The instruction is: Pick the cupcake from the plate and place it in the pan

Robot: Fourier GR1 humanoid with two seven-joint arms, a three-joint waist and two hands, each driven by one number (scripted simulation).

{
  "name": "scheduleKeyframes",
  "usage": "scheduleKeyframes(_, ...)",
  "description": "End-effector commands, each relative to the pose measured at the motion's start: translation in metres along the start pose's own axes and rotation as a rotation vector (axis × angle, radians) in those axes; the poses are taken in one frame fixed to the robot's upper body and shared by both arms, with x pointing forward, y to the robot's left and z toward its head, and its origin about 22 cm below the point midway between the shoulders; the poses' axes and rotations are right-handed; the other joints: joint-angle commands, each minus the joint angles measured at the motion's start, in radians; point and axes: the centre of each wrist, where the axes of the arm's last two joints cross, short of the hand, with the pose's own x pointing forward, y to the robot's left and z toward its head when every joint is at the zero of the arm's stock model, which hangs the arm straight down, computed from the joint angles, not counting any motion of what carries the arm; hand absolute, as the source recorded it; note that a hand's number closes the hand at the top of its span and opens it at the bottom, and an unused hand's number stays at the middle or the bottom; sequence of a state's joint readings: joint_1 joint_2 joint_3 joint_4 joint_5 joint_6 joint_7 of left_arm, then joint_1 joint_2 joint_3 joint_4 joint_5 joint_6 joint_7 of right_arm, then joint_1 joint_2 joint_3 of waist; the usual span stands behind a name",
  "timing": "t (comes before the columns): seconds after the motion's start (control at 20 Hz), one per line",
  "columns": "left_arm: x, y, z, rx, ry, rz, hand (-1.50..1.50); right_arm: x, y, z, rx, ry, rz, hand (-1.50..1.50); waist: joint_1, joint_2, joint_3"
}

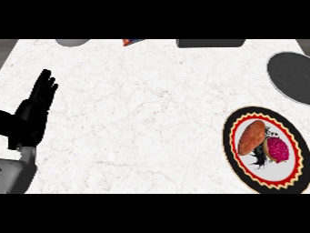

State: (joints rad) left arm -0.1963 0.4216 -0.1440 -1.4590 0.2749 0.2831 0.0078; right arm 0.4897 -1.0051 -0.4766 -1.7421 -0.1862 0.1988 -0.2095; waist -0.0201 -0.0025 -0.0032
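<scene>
The cupcake (262, 144), with a brown cake part and a pink frosted part, lies tipped on a white plate (251, 175) with a black, red and yellow patterned rim at the right of the counter. Beyond it at the right edge sits the dark grey round pan (298, 77). My left hand (30, 116) is at the far left of the counter, open with straight fingers pointing away, far from the plate. My right hand does not show.
Along the counter's far edge are a grey round object (72, 42), a small red and blue item (132, 42) and a dark rectangular object (209, 43). White marble counter (144, 113) spreads between my hand and the plate.
</scene>
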Motion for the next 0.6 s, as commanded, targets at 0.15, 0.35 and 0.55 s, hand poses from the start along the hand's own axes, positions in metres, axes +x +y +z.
scheduleKeyframes(0.15,-0.002,0.006,-0.013,-0.009,0.004,0.002,0.00,0.057,-0.002,-0.026,-0.009,0.007,0.114,-1.50,0.017,0.004,0.002)
scheduleKeyframes(0.35,-0.007,0.000,-0.005,-0.013,0.005,0.003,0.00,0.069,0.015,-0.031,0.071,0.016,0.047,-1.50,0.019,0.002,0.003)
scheduleKeyframes(0.55,0.006,0.002,-0.017,-0.009,-0.003,0.019,0.00,0.081,0.034,-0.039,0.154,-0.040,-0.011,-1.50,0.018,0.003,0.003)
